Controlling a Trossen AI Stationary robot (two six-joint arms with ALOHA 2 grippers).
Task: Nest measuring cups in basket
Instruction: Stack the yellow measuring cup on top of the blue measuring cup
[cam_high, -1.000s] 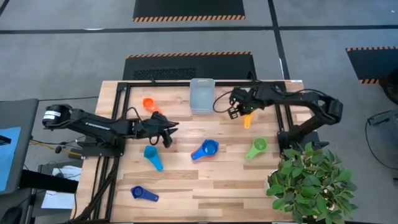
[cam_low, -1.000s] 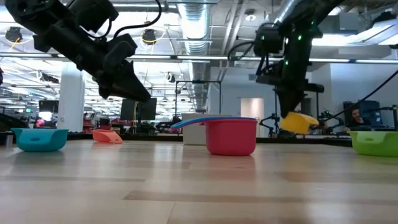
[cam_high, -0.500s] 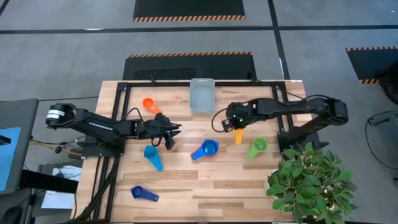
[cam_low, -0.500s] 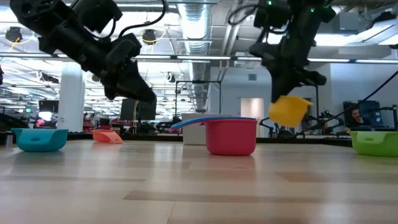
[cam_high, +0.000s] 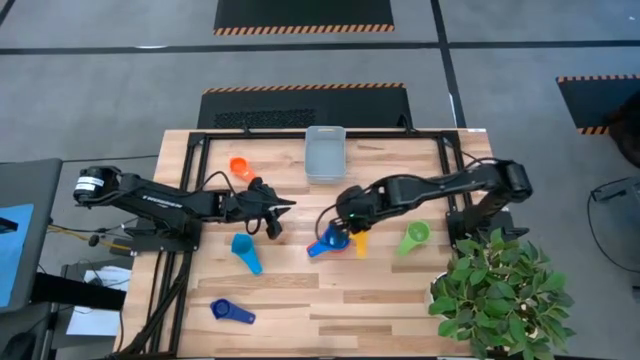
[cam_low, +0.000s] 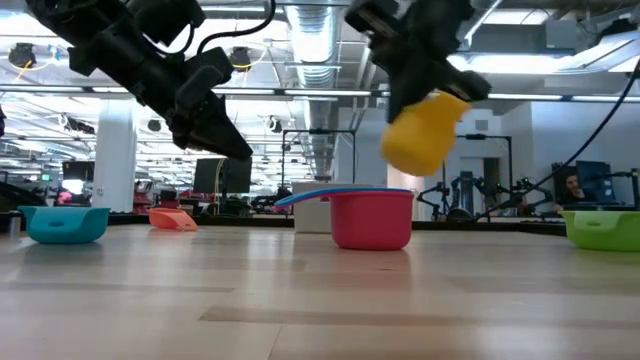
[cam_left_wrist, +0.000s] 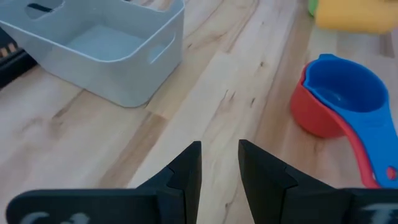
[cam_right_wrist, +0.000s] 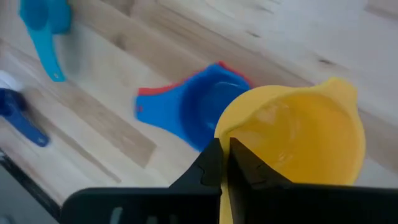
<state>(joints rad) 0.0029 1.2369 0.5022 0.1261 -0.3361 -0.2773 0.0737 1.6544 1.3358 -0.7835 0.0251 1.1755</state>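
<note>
Standing empty at the table's far edge, the basket shows no readable writing. The right gripper pinches the yellow cup above the blue cup nested in the red cup. The left gripper hovers nearby, fingers narrowly parted, holding nothing.

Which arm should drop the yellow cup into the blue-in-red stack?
Right. Its end effector is already shut on the yellow cup, in the air right above the blue cup nested in the red cup. The left end effector holds nothing and sits further from the stack.
</note>
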